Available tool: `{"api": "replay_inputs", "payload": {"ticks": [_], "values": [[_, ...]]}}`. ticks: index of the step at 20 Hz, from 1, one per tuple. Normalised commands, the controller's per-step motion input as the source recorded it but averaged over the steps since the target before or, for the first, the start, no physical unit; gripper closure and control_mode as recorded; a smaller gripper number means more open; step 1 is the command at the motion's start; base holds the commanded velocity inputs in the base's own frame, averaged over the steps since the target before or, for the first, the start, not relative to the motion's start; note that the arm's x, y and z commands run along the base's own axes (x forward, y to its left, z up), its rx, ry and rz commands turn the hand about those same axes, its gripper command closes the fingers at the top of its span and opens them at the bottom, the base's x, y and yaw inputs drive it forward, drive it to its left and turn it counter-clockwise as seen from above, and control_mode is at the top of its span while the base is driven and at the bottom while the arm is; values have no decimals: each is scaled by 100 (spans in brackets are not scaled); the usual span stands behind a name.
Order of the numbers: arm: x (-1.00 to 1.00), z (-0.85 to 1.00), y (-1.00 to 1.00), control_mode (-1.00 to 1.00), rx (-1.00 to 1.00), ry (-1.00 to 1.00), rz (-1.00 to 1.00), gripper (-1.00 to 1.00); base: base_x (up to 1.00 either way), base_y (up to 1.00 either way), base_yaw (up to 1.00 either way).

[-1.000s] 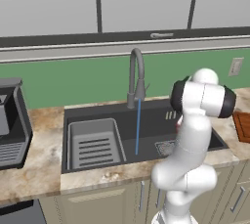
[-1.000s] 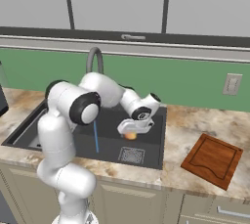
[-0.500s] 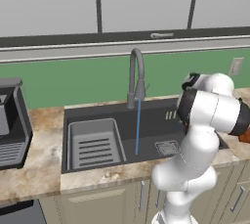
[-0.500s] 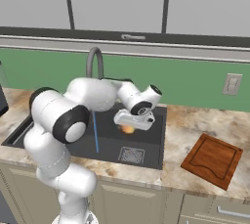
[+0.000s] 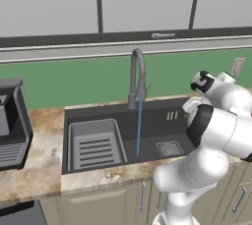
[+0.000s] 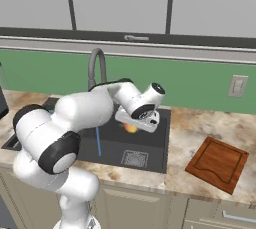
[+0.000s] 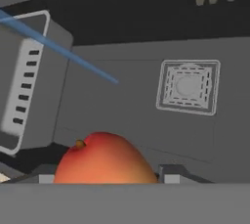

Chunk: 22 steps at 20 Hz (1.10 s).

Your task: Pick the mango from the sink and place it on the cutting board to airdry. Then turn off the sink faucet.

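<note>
end effector (image 6: 134, 126) clamped on mango (image 6: 131, 128), has risen nearly straight up over the sink (image 6: 150, 150) — cutting board (image 6: 218, 162) next, faucet (image 6: 96, 68) running

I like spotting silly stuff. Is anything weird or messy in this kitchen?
Nothing is spilled or broken. The sink faucet is running into the sink while the gripper holds the mango above it.

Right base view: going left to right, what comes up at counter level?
Faucet → water stream → mango held in the gripper above the sink → cutting board on the counter, with the wall outlet above it.
</note>
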Motion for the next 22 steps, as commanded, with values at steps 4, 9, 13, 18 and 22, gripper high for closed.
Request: {"api": "replay_inputs", "payload": {"ticks": [4,9,13,18,22], "values": [[-34,31,-3,-100,-19,-23,-28,100,0,0,0],[-29,40,-14,-100,-23,-20,-27,100,0,0,0],[-33,36,-27,-100,-16,-3,-29,100,0,0,0],[-13,13,-46,-100,5,19,-24,100,0,0,0],[-3,32,-56,-100,16,21,-20,100,0,0,0]]}}
